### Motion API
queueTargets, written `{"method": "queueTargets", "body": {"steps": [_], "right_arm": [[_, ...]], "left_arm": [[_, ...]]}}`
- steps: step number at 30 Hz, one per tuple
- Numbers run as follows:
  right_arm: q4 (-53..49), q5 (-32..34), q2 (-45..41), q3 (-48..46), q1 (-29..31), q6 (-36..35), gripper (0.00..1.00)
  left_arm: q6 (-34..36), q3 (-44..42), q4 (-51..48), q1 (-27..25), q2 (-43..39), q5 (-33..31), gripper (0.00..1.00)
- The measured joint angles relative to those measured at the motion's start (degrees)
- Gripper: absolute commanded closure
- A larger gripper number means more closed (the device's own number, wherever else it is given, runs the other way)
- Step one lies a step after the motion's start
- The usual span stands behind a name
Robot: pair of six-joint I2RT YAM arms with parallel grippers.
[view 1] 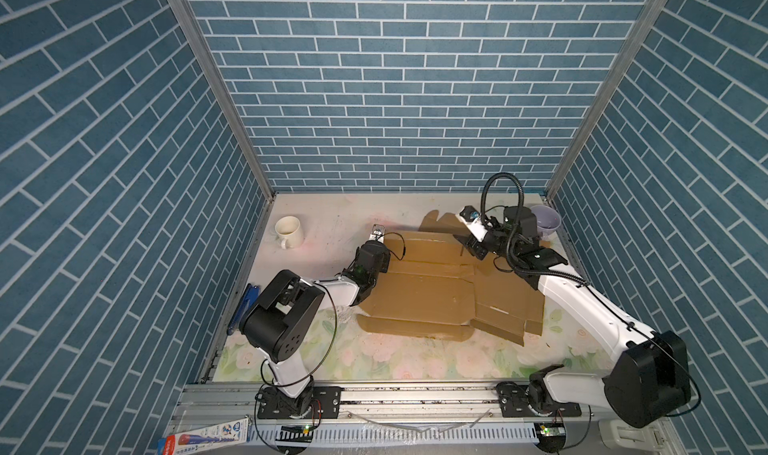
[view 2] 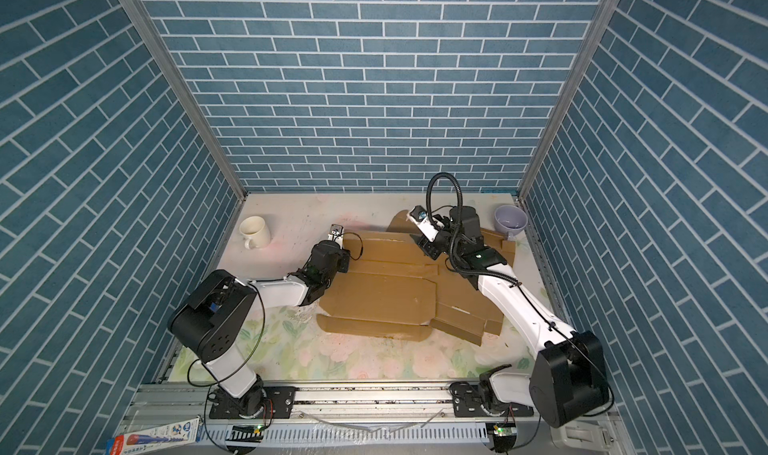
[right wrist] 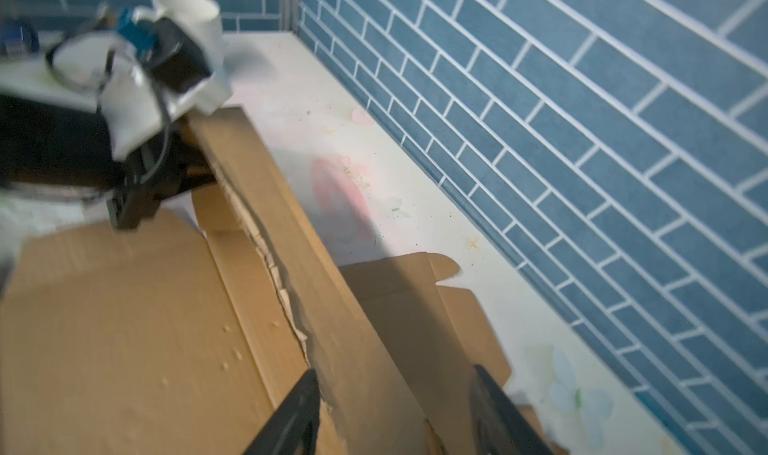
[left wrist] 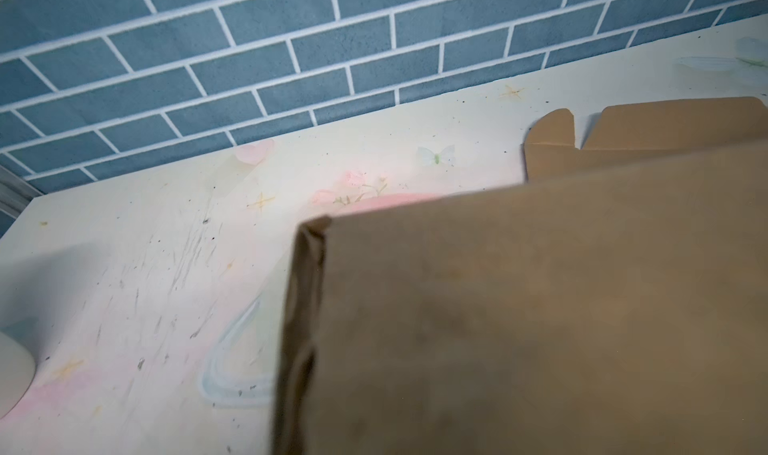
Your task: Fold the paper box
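The paper box (view 1: 424, 295) (view 2: 382, 295) is a brown cardboard blank lying mostly flat on the table, seen in both top views. Its far long flap (right wrist: 291, 224) stands raised along a torn-looking crease. My left gripper (view 1: 380, 243) (view 2: 338, 243) is at that flap's left end and shut on it. In the left wrist view the cardboard (left wrist: 540, 307) fills the lower right and hides the jaws. My right gripper (view 1: 471, 247) (view 2: 428, 247) (right wrist: 395, 374) is open, one finger on each side of the flap's right part, not pinching it.
A white mug (view 1: 289, 230) (view 2: 254, 230) stands at the far left, a lilac cup (view 1: 545, 221) (view 2: 510, 221) in the far right corner. A blue object (view 1: 245, 307) lies by the left wall. Blue brick walls close in on three sides.
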Motion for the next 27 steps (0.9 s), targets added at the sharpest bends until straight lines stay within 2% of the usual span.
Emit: {"method": "queueTargets", "body": {"steps": [2,3,6,8,11,17,24,25,27], "right_arm": [[-4.96,1.55,-0.24,3.93,-0.72,9.27,0.63],[-7.89,2.19,-0.13,6.10,-1.07,14.36,0.62],[-17.07,2.89,1.60,13.09,-1.66,29.14,0.58],[-21.35,3.23,3.37,16.06,-1.42,37.51,0.52],[-26.77,5.31,5.11,16.59,0.68,46.23,0.44],[-32.48,7.28,9.20,17.03,2.93,53.42,0.43],[-33.59,9.03,14.32,17.05,2.99,54.95,0.41],[-33.42,8.98,14.95,17.05,2.99,54.95,0.43],[-32.22,7.91,16.79,17.05,2.97,54.90,0.54]], "left_arm": [[-0.02,-1.77,1.55,-0.17,-0.66,-0.59,1.00],[0.00,-2.58,2.32,-0.24,-0.92,-0.81,1.00],[0.46,-3.63,3.80,-0.46,-1.03,-1.25,1.00],[0.87,-3.72,4.22,-0.70,-1.01,-1.57,1.00],[1.90,-3.78,5.22,-1.29,-0.68,-2.58,1.00],[3.26,-5.18,9.35,-2.38,0.52,-4.72,1.00],[3.80,-6.71,12.76,-2.69,0.94,-5.09,1.00],[3.87,-6.73,12.85,-2.71,0.96,-5.07,1.00],[4.00,-6.60,12.63,-2.73,0.96,-4.87,1.00]]}}
